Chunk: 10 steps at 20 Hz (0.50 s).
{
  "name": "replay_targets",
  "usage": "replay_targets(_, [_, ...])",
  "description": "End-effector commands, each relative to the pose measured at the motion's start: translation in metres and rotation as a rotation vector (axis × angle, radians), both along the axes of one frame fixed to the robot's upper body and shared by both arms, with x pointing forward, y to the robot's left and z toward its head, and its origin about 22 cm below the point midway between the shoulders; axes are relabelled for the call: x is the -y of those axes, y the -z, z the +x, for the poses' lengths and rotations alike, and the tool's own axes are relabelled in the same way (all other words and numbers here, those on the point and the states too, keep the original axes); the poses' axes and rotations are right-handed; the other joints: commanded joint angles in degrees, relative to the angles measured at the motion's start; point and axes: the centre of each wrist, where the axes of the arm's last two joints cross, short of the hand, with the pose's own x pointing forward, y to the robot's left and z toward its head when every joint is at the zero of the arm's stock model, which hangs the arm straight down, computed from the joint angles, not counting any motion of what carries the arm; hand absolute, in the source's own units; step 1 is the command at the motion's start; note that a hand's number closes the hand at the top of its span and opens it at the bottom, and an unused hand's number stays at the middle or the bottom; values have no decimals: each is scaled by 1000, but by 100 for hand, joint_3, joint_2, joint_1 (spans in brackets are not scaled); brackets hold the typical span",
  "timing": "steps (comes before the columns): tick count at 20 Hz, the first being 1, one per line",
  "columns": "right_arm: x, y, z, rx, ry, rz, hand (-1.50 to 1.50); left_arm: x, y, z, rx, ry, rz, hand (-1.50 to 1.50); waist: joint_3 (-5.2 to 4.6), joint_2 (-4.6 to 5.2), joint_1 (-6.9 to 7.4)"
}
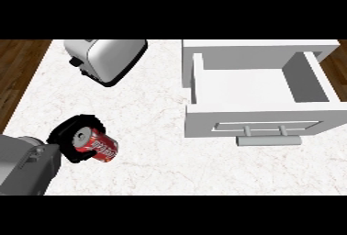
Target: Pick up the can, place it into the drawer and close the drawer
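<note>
Head view: L hand (68, 132) curled round can (100, 147); drawer (203, 120) open.

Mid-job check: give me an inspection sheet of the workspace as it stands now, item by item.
Surface: white marbled counter.
Job's things: red can, tilted, in the left hand's grasp; drawer pulled open, can not in it.
Clutter: toaster at the far left of the counter.
Hands: left hand curled round the can at lower left; right hand not in view.
Cables: nothing seen.
Surroundings: wooden floor beyond the counter's edges.
</note>
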Motion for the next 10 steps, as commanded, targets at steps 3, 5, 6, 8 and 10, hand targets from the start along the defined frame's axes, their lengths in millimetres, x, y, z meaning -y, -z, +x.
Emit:
replay_targets(3, [6,1,-14,-21,12,2,-150,21,-1,4,122,3,-208,150,11,-37,74])
replay_targets(5, [-4,-6,-11,-17,25,6,-150,45,11,1,106,-248,-183,150,17,-71,178])
replay_targets(6, [-4,5,-13,-25,41,16,-150,47,2,13,127,-372,-197,150,20,-58,140])
replay_targets(8, [1,-1,-15,-24,48,-3,-150,55,15,2,121,-609,-183,150,24,-84,211])
replay_targets(10, [-1,-5,-13,-17,42,-9,-150,80,6,13,156,-634,-178,150,30,-104,253])
